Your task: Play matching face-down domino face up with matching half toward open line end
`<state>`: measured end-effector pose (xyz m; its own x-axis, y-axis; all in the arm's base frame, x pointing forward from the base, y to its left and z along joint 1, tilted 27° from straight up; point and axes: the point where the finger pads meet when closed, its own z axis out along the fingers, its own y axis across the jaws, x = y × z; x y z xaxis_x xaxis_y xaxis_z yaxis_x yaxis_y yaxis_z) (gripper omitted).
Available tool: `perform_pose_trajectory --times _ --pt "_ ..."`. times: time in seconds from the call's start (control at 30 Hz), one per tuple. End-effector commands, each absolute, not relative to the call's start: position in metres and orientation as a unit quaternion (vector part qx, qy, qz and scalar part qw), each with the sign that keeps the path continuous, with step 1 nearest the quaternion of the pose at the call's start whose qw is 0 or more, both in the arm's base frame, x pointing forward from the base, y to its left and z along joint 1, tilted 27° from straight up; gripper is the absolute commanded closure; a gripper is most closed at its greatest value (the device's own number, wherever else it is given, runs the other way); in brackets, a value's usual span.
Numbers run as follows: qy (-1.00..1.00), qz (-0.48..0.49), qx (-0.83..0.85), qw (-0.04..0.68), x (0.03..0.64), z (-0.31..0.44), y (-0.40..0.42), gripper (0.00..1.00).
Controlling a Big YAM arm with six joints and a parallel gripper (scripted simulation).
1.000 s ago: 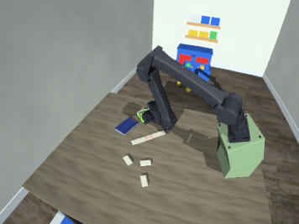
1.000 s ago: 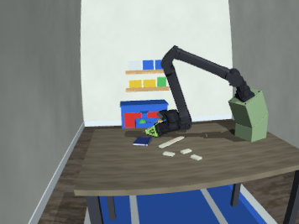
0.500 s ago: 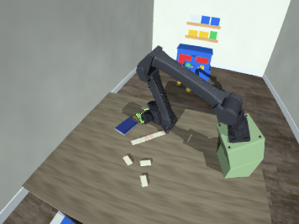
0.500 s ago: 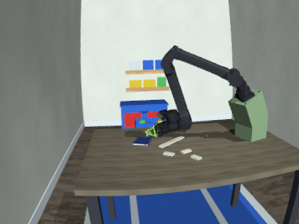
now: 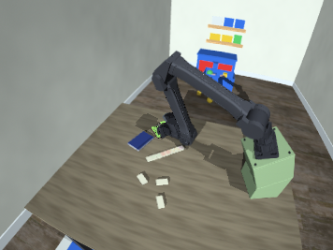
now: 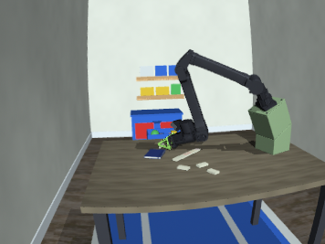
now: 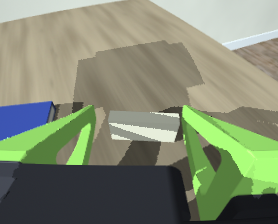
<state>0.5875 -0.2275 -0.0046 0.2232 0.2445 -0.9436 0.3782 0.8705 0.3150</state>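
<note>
A cream domino (image 7: pixel 144 126) sits between my green fingers with a gap on each side, so neither finger touches it. My gripper (image 7: pixel 138 112) is open. In the top and exterior views it (image 5: pixel 156 130) is low over the table, behind the face-up line of dominoes (image 5: pixel 164 154), and it also shows in the exterior view (image 6: pixel 165 143). Three face-down dominoes lie nearer the front (image 5: pixel 142 178), (image 5: pixel 162 182), (image 5: pixel 161 200). I cannot tell whether the domino between the fingers rests on the table.
A blue book (image 5: pixel 140 141) lies just left of the gripper and shows at the left edge of the wrist view (image 7: pixel 25 117). The arm's green base (image 5: pixel 267 169) stands at the table's right. A blue toy cabinet (image 5: pixel 216 68) stands behind the table.
</note>
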Motion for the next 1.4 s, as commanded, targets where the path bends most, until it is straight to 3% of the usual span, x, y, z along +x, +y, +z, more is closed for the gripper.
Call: perform_pose_trajectory --times 0.0,1.37 --pt "0.619 -0.046 0.25 0.743 0.5875 -0.0008 -0.2289 0.28" --pt "0.602 -0.048 0.242 0.759 0.583 0.0007 -0.2276 0.28"
